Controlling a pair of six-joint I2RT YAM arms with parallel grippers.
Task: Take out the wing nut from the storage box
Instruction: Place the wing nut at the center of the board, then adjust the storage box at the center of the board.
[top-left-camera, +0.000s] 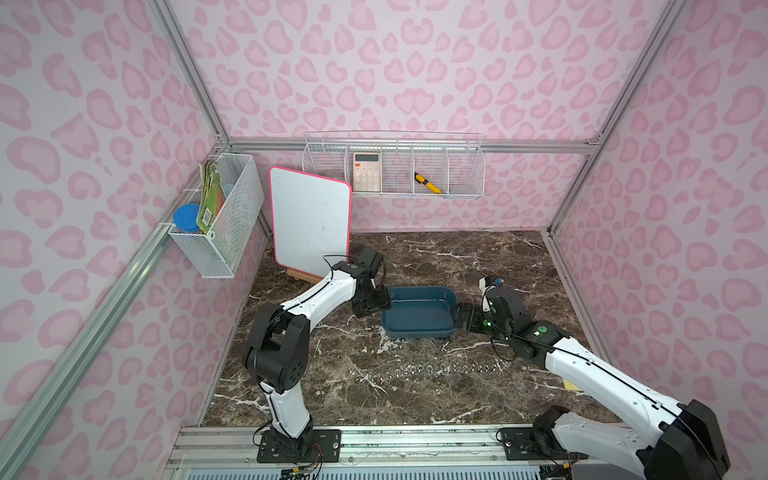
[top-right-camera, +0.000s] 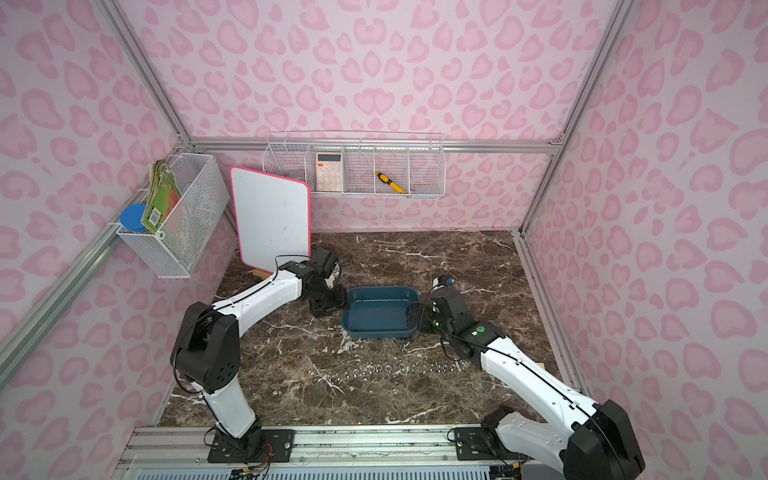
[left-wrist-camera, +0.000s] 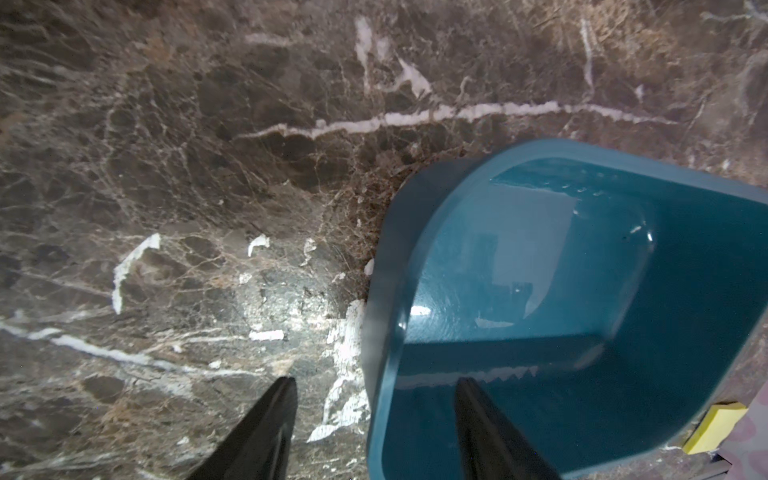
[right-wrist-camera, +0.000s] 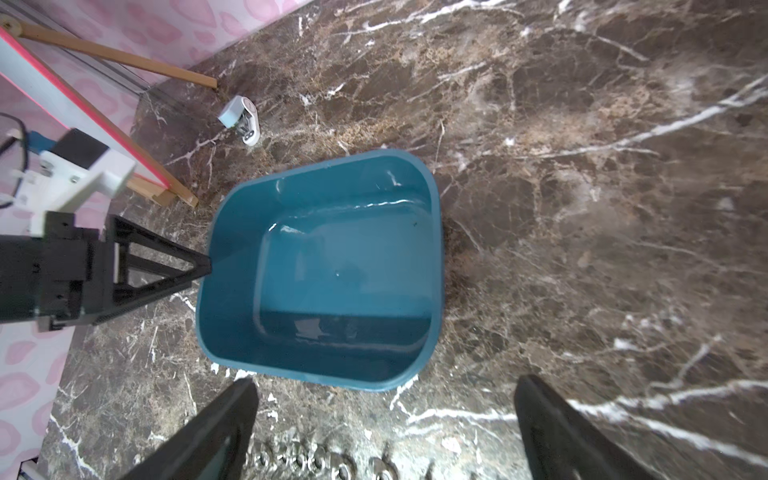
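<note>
The teal storage box (top-left-camera: 415, 316) (top-right-camera: 378, 311) sits mid-table, and its floor shows bare in the right wrist view (right-wrist-camera: 340, 270); no wing nut shows inside it. My left gripper (top-left-camera: 386, 300) (top-right-camera: 343, 301) (left-wrist-camera: 376, 380) is at the box's left end, open, its jaws straddling the rim with one finger outside and one inside, gaps on both sides. My right gripper (top-left-camera: 458, 316) (top-right-camera: 412, 315) (right-wrist-camera: 386, 380) stands wide open just off the box's right end, with nothing between its fingers. A row of several small silvery nuts (top-left-camera: 444, 368) (right-wrist-camera: 324, 461), wing nuts as far as I can tell, lies on the marble in front of the box.
A pink-rimmed whiteboard (top-left-camera: 309, 224) leans on a wooden easel behind the left arm. White wire baskets (top-left-camera: 395, 170) (top-left-camera: 220, 216) hang on the back and left walls. A small white device (right-wrist-camera: 241, 120) lies behind the box. A yellow pad (left-wrist-camera: 715, 428) lies at the right wall.
</note>
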